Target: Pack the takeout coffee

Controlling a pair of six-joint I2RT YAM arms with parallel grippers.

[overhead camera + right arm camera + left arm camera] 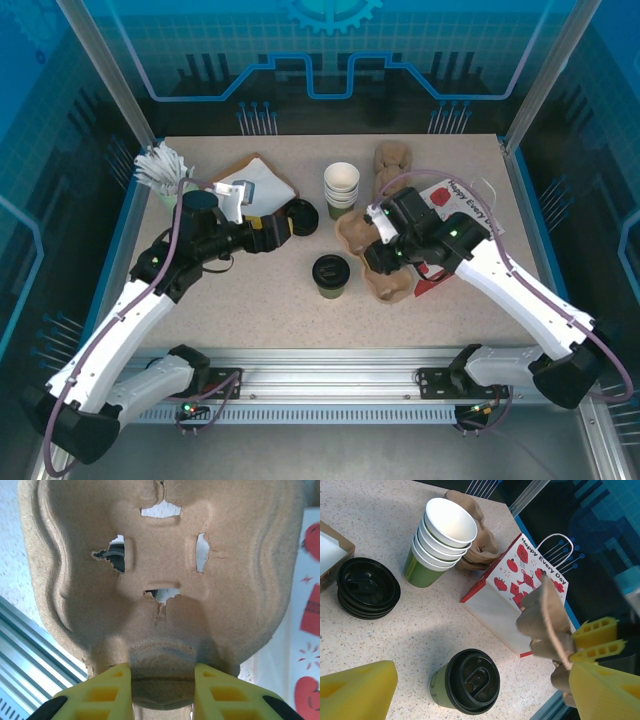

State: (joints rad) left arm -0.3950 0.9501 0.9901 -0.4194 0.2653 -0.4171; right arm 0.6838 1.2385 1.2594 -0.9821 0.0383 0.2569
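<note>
The takeout coffee (331, 275), a green cup with a black lid, stands upright on the table near the middle front. It also stands low in the left wrist view as the takeout coffee (467, 681), in line with the gap between my fingers. My left gripper (283, 225) hovers open and empty, to the left of the cup and farther back, beside the lids. My right gripper (162, 686) is shut on the narrow middle of a brown pulp cup carrier (160, 565). It holds that carrier (358, 238) tilted just right of the coffee.
A stack of lidless green cups (341, 187) and a pile of black lids (302, 213) stand behind the coffee. A printed paper bag (455, 205) lies flat under the right arm. More pulp carriers (392, 160), a brown box (262, 182) and white napkins (160, 166) line the back.
</note>
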